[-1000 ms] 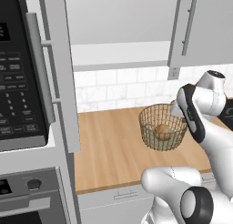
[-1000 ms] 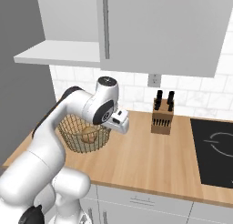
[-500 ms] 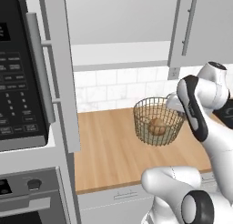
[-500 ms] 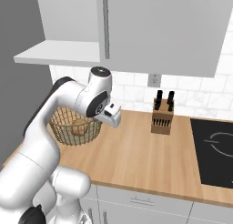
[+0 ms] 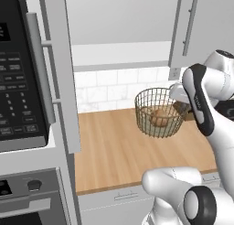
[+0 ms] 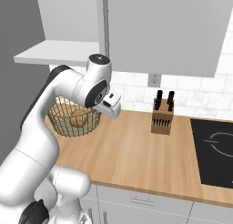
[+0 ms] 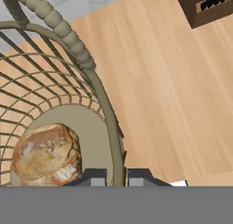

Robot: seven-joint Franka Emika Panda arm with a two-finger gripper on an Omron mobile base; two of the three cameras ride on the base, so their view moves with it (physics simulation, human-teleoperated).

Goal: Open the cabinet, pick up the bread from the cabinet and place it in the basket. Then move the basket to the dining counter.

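Leftward since a second before, the basket [image 5: 158, 113] stood upright off the worktop [image 6: 136, 150], rim pinched in the gripper [image 7: 115, 177]; hand view showed bread [image 7: 46, 155] inside.

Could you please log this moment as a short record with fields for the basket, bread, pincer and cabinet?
basket: wire mesh basket, looks lifted just above the wood worktop
bread: loaf resting on the basket's base disc
pincer: pincer shut on the basket rim, one fingertip each side of the wire
cabinet: door swung open, shelf bare
nearby: knife block standing on the worktop
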